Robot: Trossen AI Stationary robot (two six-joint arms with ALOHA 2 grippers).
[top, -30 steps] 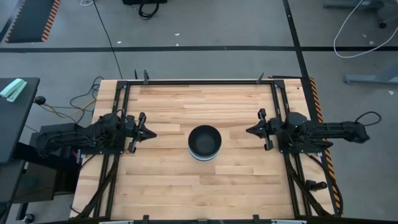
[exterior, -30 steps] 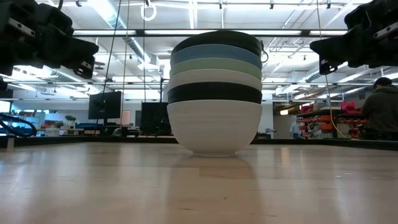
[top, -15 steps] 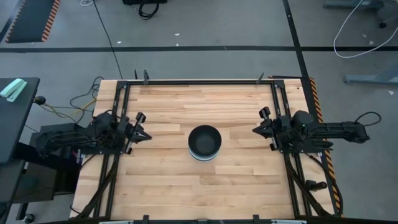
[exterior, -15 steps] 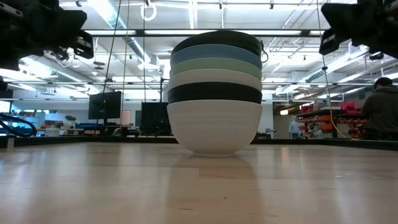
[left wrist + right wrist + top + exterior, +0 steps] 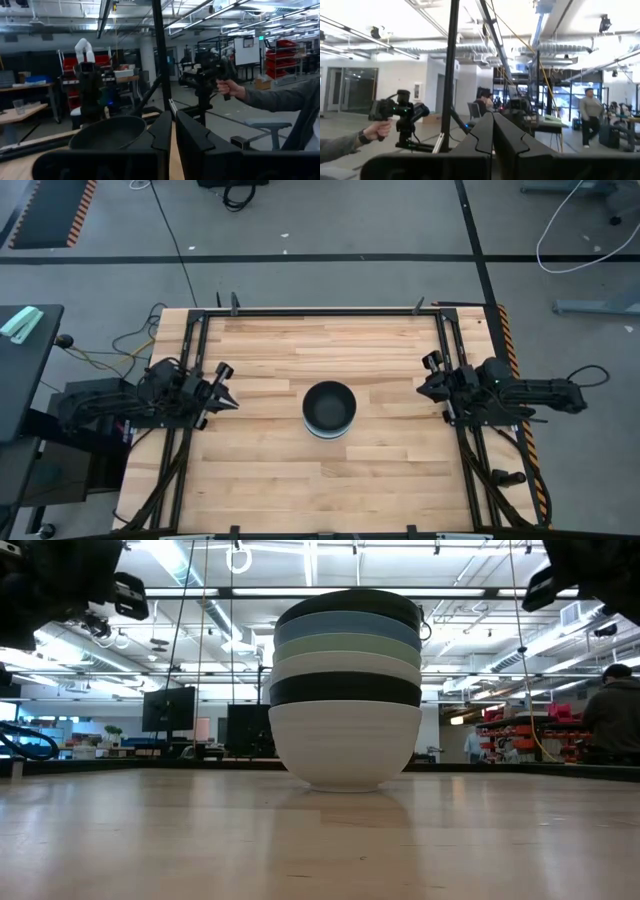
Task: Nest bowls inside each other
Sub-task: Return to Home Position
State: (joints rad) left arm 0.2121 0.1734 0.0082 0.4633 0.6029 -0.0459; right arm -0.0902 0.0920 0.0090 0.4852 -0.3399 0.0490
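Starting at the far left of the high view, we see a mint-green object (image 5: 20, 323) lying on a black side stand, with loose cables (image 5: 120, 345) trailing toward the table's (image 5: 300, 480) black frame. The left gripper (image 5: 228, 404) hangs over the table's left edge, well apart from the bowls, its fingers (image 5: 162, 137) pressed together on nothing. At the table's middle stands the single stack of bowls (image 5: 329, 409). In the low view we read it from the bottom up: a white bowl (image 5: 345, 745), a black bowl (image 5: 345, 690), a second white bowl (image 5: 345, 665), the mint green bowl (image 5: 345, 645), the blue bowl (image 5: 345, 625) and a black top bowl (image 5: 350, 602), all nested upright. Only bare wood lies between the stack and either arm. The right gripper (image 5: 424, 386) hangs over the right edge, likewise closed tight and holding nothing. Beyond the table, the left wrist view shows a black frame post (image 5: 159, 50), a person's hand (image 5: 231, 89) gripping a dark handheld device, and a white board (image 5: 260, 50) whose marks are too small for us to read. At the low view's right edge a person (image 5: 612, 715) stands in the room behind.
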